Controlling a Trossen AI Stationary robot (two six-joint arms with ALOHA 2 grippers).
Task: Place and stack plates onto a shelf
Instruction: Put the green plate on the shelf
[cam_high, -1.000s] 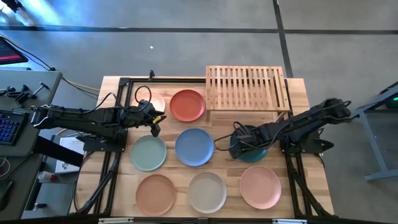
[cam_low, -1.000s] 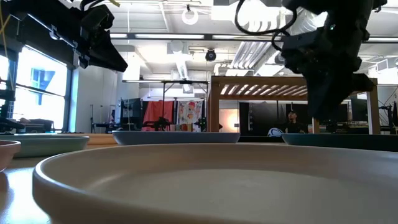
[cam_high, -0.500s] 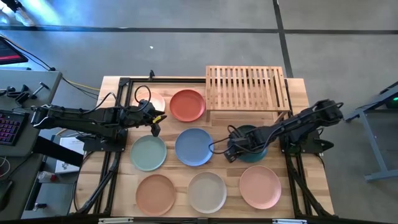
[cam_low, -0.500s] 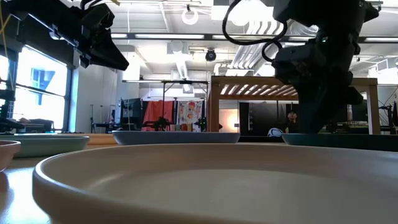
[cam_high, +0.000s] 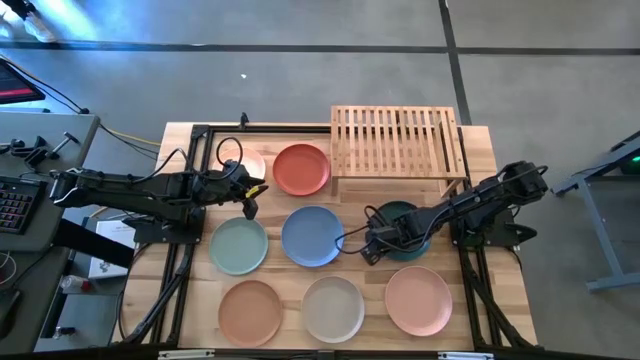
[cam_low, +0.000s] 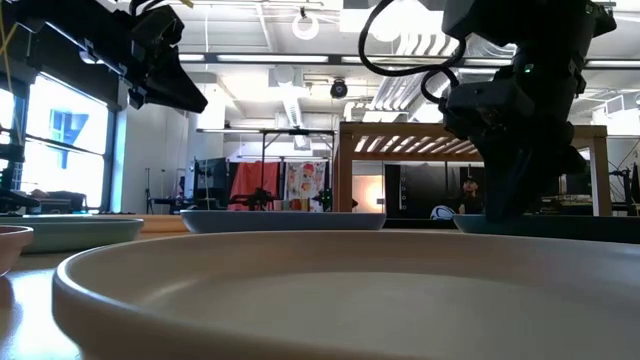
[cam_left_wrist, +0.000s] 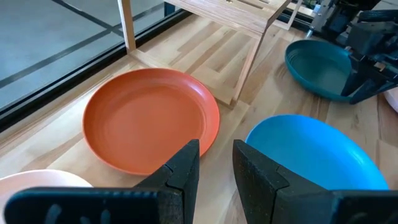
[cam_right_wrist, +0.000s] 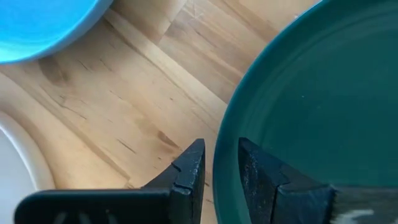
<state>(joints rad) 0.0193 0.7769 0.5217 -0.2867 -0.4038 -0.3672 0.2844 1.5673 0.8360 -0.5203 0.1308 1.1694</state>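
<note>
Right gripper stood narrowly parted astride the dark teal plate's rim at its nine o'clock, on the counter. Left gripper, narrowly parted, hung empty above the red-orange plate's eight o'clock.

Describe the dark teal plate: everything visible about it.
The dark teal plate is round, shallow and matte, plastic-looking, with a smooth raised rim. It lies flat on the plank table, in front of the shelf, between the blue plate and the right arm's base. The right gripper is down at its blue-plate-side edge, fingers straddling the rim, not yet clamped.
</note>
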